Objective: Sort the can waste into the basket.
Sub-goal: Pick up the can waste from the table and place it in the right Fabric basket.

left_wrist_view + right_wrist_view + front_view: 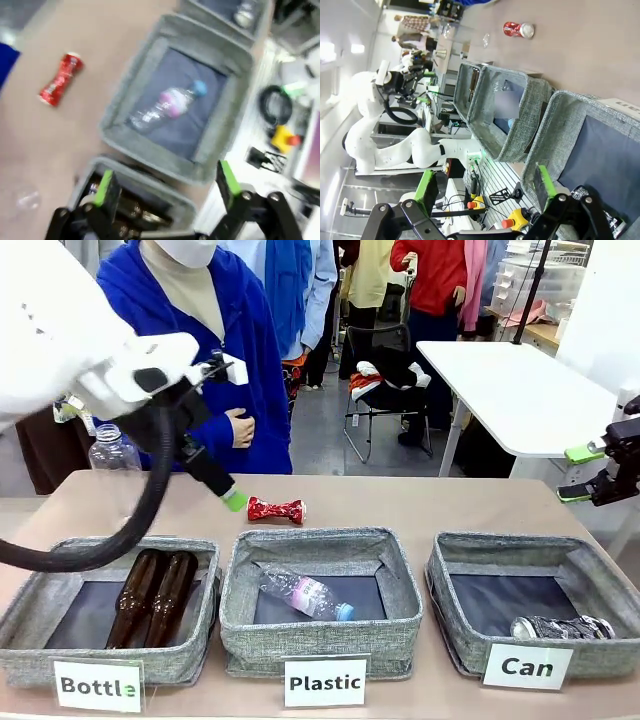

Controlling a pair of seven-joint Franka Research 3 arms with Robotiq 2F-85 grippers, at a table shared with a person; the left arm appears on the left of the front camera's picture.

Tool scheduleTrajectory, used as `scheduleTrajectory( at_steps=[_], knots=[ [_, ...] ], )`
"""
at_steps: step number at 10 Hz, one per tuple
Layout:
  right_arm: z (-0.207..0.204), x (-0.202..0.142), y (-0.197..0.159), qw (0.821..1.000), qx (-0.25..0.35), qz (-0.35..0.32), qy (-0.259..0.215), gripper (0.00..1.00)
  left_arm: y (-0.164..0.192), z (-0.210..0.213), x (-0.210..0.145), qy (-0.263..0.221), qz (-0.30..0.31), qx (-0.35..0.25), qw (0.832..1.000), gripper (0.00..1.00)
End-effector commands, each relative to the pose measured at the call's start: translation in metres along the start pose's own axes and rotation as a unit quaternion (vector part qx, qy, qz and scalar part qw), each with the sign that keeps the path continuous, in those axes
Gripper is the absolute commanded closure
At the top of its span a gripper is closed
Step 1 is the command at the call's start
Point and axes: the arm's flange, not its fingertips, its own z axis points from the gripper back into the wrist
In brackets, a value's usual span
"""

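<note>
The crushed red can point(276, 509) lies on its side on the table behind the middle bin. It also appears in the left wrist view as the red can point(61, 86) and in the right wrist view as the red can point(518, 29). My left gripper point(232, 498) hangs just left of it, above the table, open and empty point(165, 185). The grey "Can" basket point(500, 545) stands at the front right with a silver dark-printed can point(560, 627) lying inside. My right gripper point(585, 473) hovers open above that basket's far right side, its fingers point(545, 182) over the basket point(547, 125).
A "Plastic" bin point(320, 540) holds a clear bottle point(305, 595). Brown bottles point(152, 598) lie in the "Bottle" bin point(60, 550). A clear plastic bottle point(113, 455) stands at the back left. A person in a blue coat point(240, 350) stands across the table.
</note>
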Motion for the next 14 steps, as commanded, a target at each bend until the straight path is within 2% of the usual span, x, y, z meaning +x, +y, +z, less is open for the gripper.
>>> scheduleTrajectory(
  at_steps=[1, 5, 7, 9, 11, 12, 13, 14],
  knots=[
    [0.004, 0.0, 0.001, 1.0, 0.003, 0.008, 0.004, 0.0, -0.006, 0.011, -0.009, 0.009, -0.001, -0.036, 0.999, 0.0],
    [0.004, 0.0, 0.001, 1.0, 0.003, 0.008, 0.004, 0.0, -0.003, 0.002, -0.003, 0.003, -0.001, -0.027, 1.0, 0.0],
    [0.004, 0.0, 0.001, 1.0, 0.003, 0.008, 0.004, 0.0, 0.051, -0.017, 0.031, 0.041, 0.038, -0.067, 0.996, 0.0],
    [0.004, 0.0, 0.001, 1.0, 0.003, 0.008, 0.004, 0.0, 0.062, -0.036, 0.053, 0.039, 0.038, -0.056, 0.997, 0.0],
    [0.004, 0.0, 0.001, 1.0, 0.003, 0.008, 0.004, 0.0, 0.063, -0.055, 0.069, 0.058, 0.043, -0.022, 0.997, 0.0],
    [0.004, 0.0, 0.001, 1.0, 0.003, 0.008, 0.004, 0.0, 0.044, -0.046, 0.066, 0.006, -0.094, -0.052, 0.994, 0.0],
    [0.004, 0.0, 0.001, 1.0, 0.003, 0.008, 0.004, 0.0, 0.015, -0.01, 0.041, -0.04, -0.231, -0.111, 0.966, 0.0],
    [0.004, 0.0, 0.001, 1.0, 0.003, 0.008, 0.004, 0.0, 0.004, 0.024, 0.013, -0.051, -0.235, -0.075, 0.968, 0.0]
  ],
)
